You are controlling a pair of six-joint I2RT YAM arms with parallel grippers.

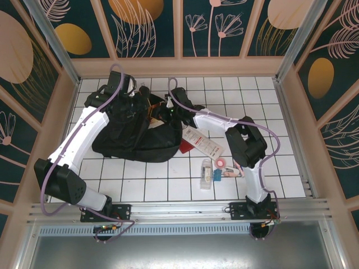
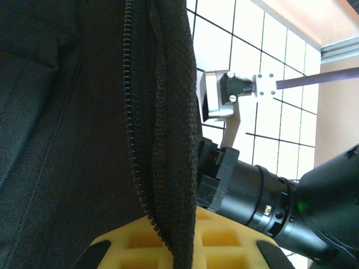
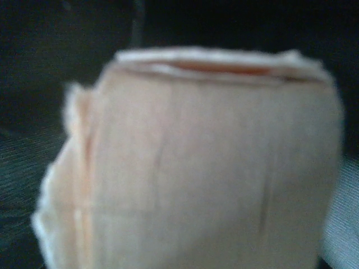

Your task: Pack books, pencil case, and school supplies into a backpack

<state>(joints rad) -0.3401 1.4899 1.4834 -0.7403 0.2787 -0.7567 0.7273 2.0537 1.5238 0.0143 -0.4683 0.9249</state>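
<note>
The black backpack (image 1: 132, 134) lies at the back left of the tiled table. My left gripper (image 2: 179, 246) is shut on the backpack's zip edge (image 2: 168, 112) and holds it up. My right gripper (image 1: 167, 111) reaches into the opening. A pale book with an orange edge (image 3: 213, 168) sits right in front of its camera, in the grip, hiding the fingers. An orange bit (image 1: 150, 110) shows inside the opening. The white book with red print (image 1: 203, 142) lies beside the backpack. The school supplies lie in front: clear packet (image 1: 206, 172), pink tape roll (image 1: 222, 163), blue card (image 1: 216, 177), pink piece (image 1: 230, 174). The pencil case is out of view.
My right arm's wrist (image 2: 263, 196) passes close beside the held fabric. The right arm's elbow (image 1: 249, 143) stands over the tiles right of the supplies. Wooden walls (image 1: 179, 66) and a metal rail (image 1: 168, 210) bound the table.
</note>
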